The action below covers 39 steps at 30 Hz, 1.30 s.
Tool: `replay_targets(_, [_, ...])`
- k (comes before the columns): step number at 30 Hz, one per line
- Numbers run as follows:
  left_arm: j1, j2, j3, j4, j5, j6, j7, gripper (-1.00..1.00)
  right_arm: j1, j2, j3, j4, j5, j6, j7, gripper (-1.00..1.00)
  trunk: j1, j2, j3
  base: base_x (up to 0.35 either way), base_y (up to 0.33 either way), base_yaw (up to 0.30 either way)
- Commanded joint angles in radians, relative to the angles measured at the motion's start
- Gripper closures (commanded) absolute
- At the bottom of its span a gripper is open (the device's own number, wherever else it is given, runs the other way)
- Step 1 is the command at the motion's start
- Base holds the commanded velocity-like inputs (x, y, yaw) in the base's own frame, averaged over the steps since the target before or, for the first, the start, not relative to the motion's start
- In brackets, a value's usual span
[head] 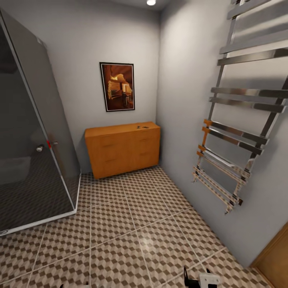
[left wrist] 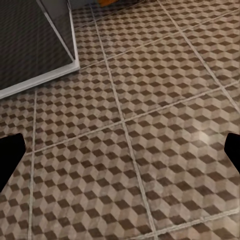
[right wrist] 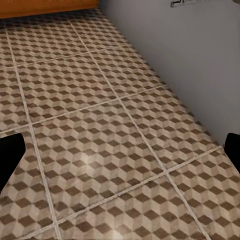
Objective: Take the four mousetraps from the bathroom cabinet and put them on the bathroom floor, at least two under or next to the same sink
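Note:
The orange-brown cabinet [head: 122, 149] stands against the far wall, in the corner. A few small dark mousetraps [head: 142, 127] lie on its top near the right end, too small to count. The cube-patterned bathroom floor [head: 132, 236] stretches from me to the cabinet. My left gripper [left wrist: 121, 152] hangs open over bare tiles, near the shower's pale sill. My right gripper [right wrist: 121, 150] is also open over bare tiles, close to the grey wall. The sink is out of view.
A dark glass-walled shower [head: 32, 152] fills the left side. A chrome towel rail [head: 236, 132] juts from the right wall. A framed picture [head: 117, 86] hangs above the cabinet. A wooden door edge [head: 276, 260] shows at the near right.

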Motion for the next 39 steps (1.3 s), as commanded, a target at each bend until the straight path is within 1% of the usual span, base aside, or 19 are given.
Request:
replay_targets(1, [-0.001, -0.001, -0.008, 0.003, 0.004, -0.004, 0.004, -1.00, -0.001, 0.000, 0.009, 0.001, -0.008, -0.003, -0.003, -1.00, 0.001, -0.002, -0.002, 0.272, 0.000, 0.003])
replay_targets(12, [-0.001, -0.001, -0.008, 0.003, 0.004, -0.004, 0.004, -1.00, -0.001, 0.000, 0.009, 0.001, -0.008, -0.003, -0.003, -1.00, 0.001, -0.002, -0.002, 0.296, 0.000, 0.006])
replay_targets(26, [-0.001, -0.001, -0.008, 0.003, 0.004, -0.004, 0.004, -1.00, -0.001, 0.000, 0.009, 0.001, -0.008, -0.003, -0.004, -1.00, 0.001, -0.002, -0.002, 0.306, 0.000, 0.103])
replay_targets(39, [-0.001, -0.001, -0.008, 0.003, 0.004, -0.004, 0.004, -1.00, -0.001, 0.000, 0.009, 0.001, -0.008, -0.003, -0.004, -1.00, 0.001, -0.002, -0.002, 0.306, 0.000, 0.019])
